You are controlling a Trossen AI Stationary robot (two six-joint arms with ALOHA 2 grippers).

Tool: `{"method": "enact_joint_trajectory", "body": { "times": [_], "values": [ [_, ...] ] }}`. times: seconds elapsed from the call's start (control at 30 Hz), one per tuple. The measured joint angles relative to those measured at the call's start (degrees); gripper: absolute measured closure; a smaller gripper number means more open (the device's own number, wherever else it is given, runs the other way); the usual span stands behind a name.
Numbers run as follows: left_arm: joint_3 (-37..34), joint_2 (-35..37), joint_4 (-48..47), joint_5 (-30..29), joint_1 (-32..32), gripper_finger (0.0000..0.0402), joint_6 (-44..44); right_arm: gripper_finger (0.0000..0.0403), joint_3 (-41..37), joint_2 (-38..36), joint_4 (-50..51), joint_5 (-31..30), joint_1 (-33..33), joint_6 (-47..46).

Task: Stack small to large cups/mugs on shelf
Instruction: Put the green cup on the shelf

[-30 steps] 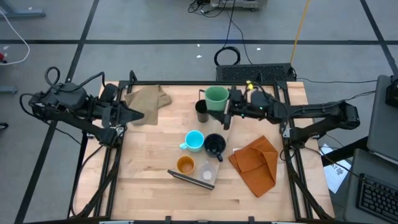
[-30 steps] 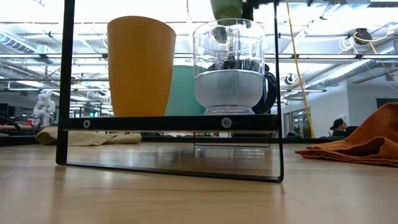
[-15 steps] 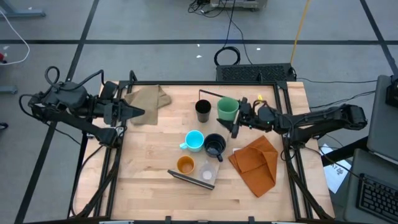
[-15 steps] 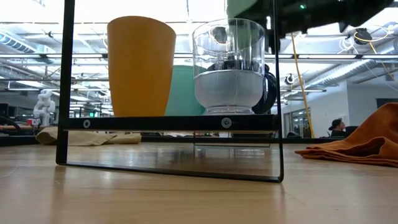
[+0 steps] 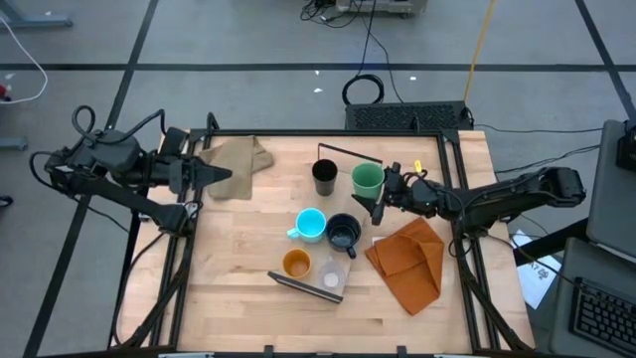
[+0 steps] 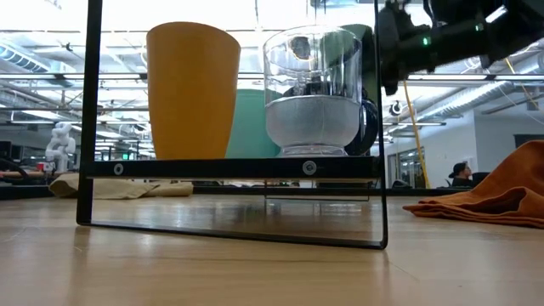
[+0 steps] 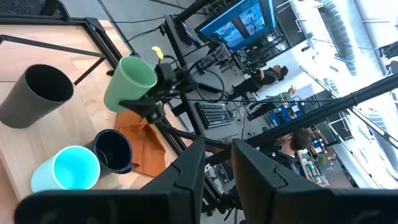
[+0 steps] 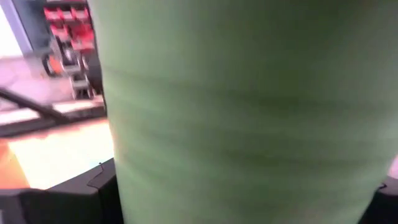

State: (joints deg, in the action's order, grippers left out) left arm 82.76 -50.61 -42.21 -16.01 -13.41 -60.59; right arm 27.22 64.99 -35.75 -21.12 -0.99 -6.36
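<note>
Wood table (image 5: 248,308); orange cloth (image 5: 409,261), tan cloth (image 5: 237,156); ceiling-lit room.

Beside the black cup (image 5: 324,177) the right gripper holds up the green cup (image 5: 367,180); nearer the light-wood shelf (image 5: 307,286) (dark end strips) stand light-blue mug (image 5: 310,225), navy mug (image 5: 343,233), orange cup (image 5: 296,264).

The scene is evenly and brightly lit from overhead, and only soft, short shadows are cast on the wooden surface (image 5: 248,298). In the low view, the ceiling lights behind the orange cup (image 6: 193,89) are blown out to white glare. The green cup (image 8: 249,112) is rendered blurred where it fills the right wrist view. The room beyond the surface is shown bright in the left wrist view.
</note>
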Motion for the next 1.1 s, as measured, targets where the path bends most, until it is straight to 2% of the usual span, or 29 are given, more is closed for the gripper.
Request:
{"method": "enact_joint_trajectory", "body": {
  "times": [0.2, 0.4, 0.8, 1.1],
  "values": [
    [0.0, 0.0, -0.04, -0.61, 0.0, 0.0321, -0.15, 0.006, -3.59, 2.29, -5.2, -0.45, -0.13, -0.33],
    [0.0, 0.0, -0.06, -0.64, 0.0, 0.0321, -1.01, 0.006, -5.24, 5.14, -9.93, -4.6, -0.17, 0.91],
    [0.0, 0.0, -0.08, -1.14, 0.0, 0.0321, -1.87, 0.006, -5.97, 18.55, -25.18, -4.38, -0.69, 3.19],
    [0.0, 0.0, -0.06, -1.14, 0.0, 0.0321, -2.1, 0.006, -5.99, 25.38, -28.6, -4.15, -4.36, 2.99]
  ]
}}
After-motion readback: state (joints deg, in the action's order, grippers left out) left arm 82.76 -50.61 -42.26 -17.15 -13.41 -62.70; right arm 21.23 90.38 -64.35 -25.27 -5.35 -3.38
